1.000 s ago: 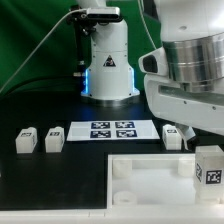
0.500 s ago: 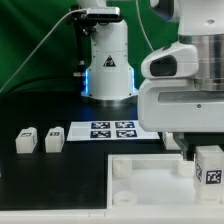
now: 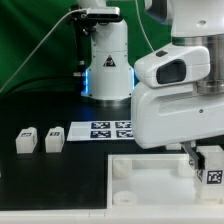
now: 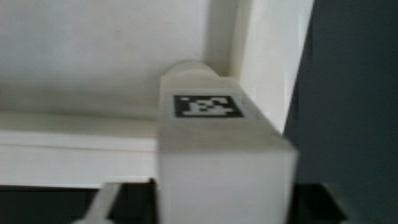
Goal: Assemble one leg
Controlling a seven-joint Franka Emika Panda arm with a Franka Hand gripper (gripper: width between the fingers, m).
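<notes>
One leg [image 3: 211, 166], a small white block with a black-and-white tag, stands upright at the tray's corner on the exterior view's right. The white tray-like piece [image 3: 140, 176] lies at the front. My gripper [image 3: 202, 157] has come down on this leg, and one dark finger [image 3: 189, 152] shows beside it. In the wrist view the leg [image 4: 221, 140] fills the middle in front of the tray's rim [image 4: 107, 60]. The gripper [image 4: 226, 205] is still closing on the leg.
Two more legs [image 3: 25, 141] [image 3: 54, 140] lie on the black table at the exterior view's left. The marker board [image 3: 100, 129] lies behind the tray. The arm's base [image 3: 108, 65] stands at the back. My arm hides the table behind the tray's right side.
My arm has turned in place above the standing leg, hiding a leg that lay beside the marker board. The standing leg has stayed in place.
</notes>
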